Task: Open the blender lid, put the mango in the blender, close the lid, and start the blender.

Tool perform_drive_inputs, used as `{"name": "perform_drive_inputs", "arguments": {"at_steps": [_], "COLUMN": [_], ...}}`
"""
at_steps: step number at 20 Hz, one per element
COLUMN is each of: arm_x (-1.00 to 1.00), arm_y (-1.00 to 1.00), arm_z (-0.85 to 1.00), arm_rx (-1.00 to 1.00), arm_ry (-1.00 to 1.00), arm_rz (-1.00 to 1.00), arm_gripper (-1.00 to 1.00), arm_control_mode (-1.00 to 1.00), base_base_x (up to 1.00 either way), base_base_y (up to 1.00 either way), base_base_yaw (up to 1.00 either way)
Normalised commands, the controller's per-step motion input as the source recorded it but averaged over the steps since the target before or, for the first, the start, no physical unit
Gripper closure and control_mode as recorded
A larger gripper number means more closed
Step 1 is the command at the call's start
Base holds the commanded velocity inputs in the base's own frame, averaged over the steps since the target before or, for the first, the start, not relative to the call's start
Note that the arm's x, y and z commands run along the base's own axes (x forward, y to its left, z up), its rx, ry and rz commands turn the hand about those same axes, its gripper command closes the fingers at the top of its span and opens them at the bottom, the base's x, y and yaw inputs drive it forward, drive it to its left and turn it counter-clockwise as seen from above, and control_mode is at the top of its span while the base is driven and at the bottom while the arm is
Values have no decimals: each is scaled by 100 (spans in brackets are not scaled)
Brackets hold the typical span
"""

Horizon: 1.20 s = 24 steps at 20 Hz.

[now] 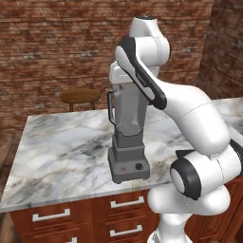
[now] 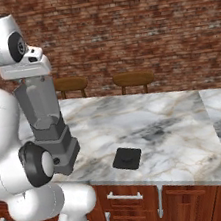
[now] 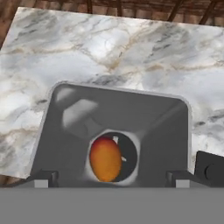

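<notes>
Marble counter (image 2: 175,122) carrying it all: the blender (image 1: 128,142) stands upright on it near the front edge, and well off to its right the blender lid (image 2: 127,158) lies flat on the stone, close to that same edge

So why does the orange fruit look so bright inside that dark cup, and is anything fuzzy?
Hand view: the mango glows against the shaded grey inside of the blender, with a pale reflection on one wall. Right base view: the blender lid casts no visible shadow on the marble counter. Left base view: edges look slightly soft, nothing truly blurred.
</notes>
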Motion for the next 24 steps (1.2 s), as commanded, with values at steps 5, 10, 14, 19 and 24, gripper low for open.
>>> {"name": "perform_drive_inputs", "arguments": {"at_steps": [5, 10, 14, 19, 24], "arm_x": [-27, -50, -42, -28, -23], "arm_y": [-51, -99, -100, -100, -100], "arm_z": [44, -21, -58, -86, -100], "arm_rx": [3, 15, 17, 14, 9], "arm_ry": [-13, -6, 0, 0, 0], "arm_rz": [-4, -14, -15, -14, -15], "arm_gripper": [-100, -100, -100, -100, -100], "arm_control_mode": [-100, -100, -100, -100, -100], "base_base_x": [0, 0, 0, 0, 0], "base_base_y": [0, 0, 0, 0, 0], "base_base_yaw": [0, 0, 0, 0, 0]}}
